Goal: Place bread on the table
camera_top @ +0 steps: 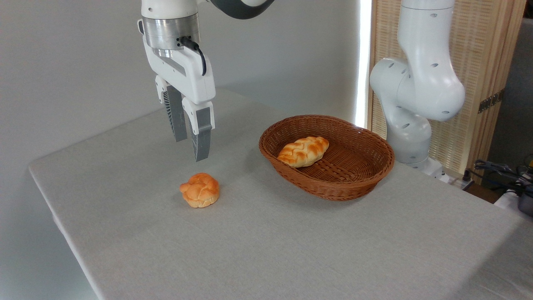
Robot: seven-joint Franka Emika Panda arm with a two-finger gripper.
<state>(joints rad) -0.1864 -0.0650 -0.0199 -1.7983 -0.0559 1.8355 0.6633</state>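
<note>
Camera view: a single fixed view, looking down and across the worktop [291,250], which is covered in plain light grey-beige cloth.
Landmark: an oval brown wicker basket [358,183] is set on the worktop, right of centre.
Bread: a braided golden loaf [303,151] is seen inside the basket, lying on the woven floor against the basket's left wall, with its long axis running from lower left to upper right. It has not been placed on the worktop.
Bun: a small round orange knotted bun [200,190] is found on the bare cloth, well to the left of the basket and apart from it.
Gripper: the gripper [191,141] is held in the air to the left of the basket, above and slightly behind the bun, pointing downward.
Fingers: the two grey fingers [202,137] are seen parted by a wide gap, released, with nothing between them. No contact with the bun, the bread or the basket is shown.
Arm: the white arm base and lower links [416,91] are seen behind and to the right of the basket, at the far edge of the worktop.
Background: a slatted wooden screen [483,62] is seen behind the arm, right of the basket; a plain pale wall is seen to the basket's left.
</note>
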